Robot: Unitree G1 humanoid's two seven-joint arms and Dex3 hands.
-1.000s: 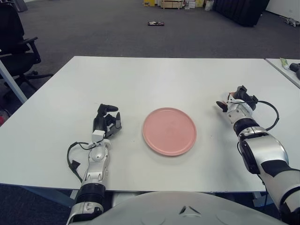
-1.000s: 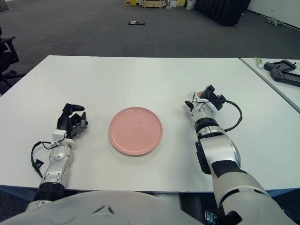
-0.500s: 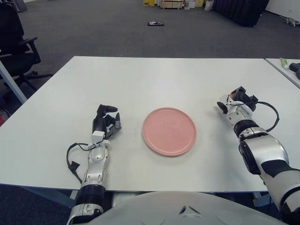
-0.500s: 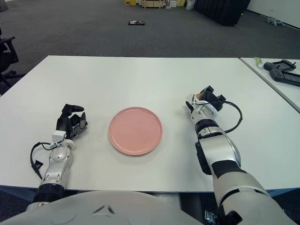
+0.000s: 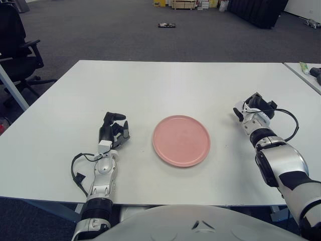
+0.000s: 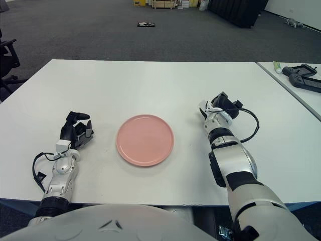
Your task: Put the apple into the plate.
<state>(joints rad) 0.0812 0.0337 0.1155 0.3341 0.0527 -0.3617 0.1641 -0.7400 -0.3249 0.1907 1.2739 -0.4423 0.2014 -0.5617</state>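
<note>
since a second ago the right hand has turned a little at the wrist, so the orange-red spot that showed by its fingers is no longer in sight, and its place on the white table has hardly changed. it shows to the right of the pink plate, well apart from the rim, with the fingers curled in on themselves; whether they close around anything cannot be told, since the back of the hand hides the inside. the apple is not visible anywhere on the table, and the plate holds nothing. the left hand shows to the left of the plate, near but apart from it, fingers bent and loosely drawn in, holding nothing, just as before. a black cable loops beside the left forearm, and another black cable arcs from the right wrist. an office chair stands off the table's far left corner.
</note>
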